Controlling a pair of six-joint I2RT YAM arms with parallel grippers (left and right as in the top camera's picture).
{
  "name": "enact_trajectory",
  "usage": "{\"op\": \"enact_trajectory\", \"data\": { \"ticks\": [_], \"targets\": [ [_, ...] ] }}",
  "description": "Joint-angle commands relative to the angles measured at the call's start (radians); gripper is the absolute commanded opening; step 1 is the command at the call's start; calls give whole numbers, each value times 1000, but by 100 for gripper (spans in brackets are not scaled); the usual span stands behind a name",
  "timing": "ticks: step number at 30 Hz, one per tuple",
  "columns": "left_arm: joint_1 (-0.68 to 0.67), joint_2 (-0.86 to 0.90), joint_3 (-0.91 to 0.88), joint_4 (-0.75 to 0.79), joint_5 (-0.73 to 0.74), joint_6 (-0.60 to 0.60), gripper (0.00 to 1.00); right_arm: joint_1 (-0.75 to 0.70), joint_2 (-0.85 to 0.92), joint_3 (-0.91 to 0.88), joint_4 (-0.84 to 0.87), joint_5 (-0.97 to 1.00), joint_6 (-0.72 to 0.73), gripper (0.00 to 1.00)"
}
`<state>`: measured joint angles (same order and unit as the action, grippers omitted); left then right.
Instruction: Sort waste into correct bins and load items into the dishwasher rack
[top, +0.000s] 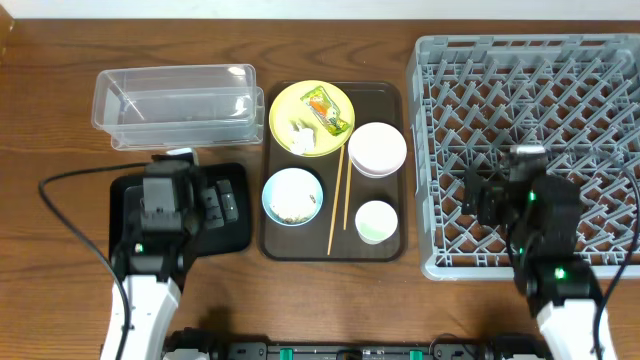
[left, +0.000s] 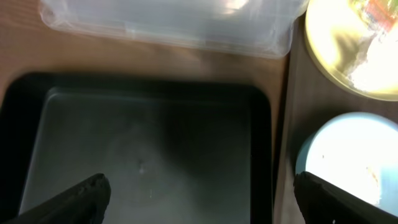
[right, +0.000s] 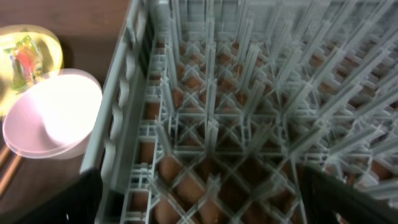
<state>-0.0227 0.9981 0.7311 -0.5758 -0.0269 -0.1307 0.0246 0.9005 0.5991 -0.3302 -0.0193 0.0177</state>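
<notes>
The yellow plate (top: 311, 117) on the dark-brown serving tray holds the snack wrapper (top: 325, 108) and the white tissue (top: 300, 137). The light-blue bowl (top: 292, 195) has rice scraps in it. A pale pink bowl, the small white cup (top: 376, 221) and the chopsticks (top: 337, 197) also lie on that tray. The clear tub (top: 177, 102) stands at the back left, the black tray (top: 229, 235) in front of it. The grey rack (top: 530, 90) is on the right. My left gripper (left: 199, 196) is open and empty above the black tray (left: 149, 143). My right gripper (right: 199, 199) is open and empty above the rack (right: 249, 93).
The dark-brown serving tray (top: 385, 95) sits in the middle between the bins and the rack. A black cable (top: 70, 180) loops above the table at the left. In the left wrist view the plate (left: 329, 56) and blue bowl (left: 348, 155) lie to the right.
</notes>
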Motion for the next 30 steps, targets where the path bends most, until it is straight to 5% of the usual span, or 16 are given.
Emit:
{"op": "enact_trajectory", "data": {
  "ticks": [1, 14, 30],
  "targets": [
    [0, 73, 109, -100, 59, -2, 97, -12, 102, 124, -95, -8, 10, 99],
    [0, 134, 241, -327, 227, -3, 97, -12, 232, 312, -302, -20, 12, 99],
    [-28, 256, 357, -45, 225, -111, 97, -12, 224, 312, -283, -27, 11, 99]
  ]
}}
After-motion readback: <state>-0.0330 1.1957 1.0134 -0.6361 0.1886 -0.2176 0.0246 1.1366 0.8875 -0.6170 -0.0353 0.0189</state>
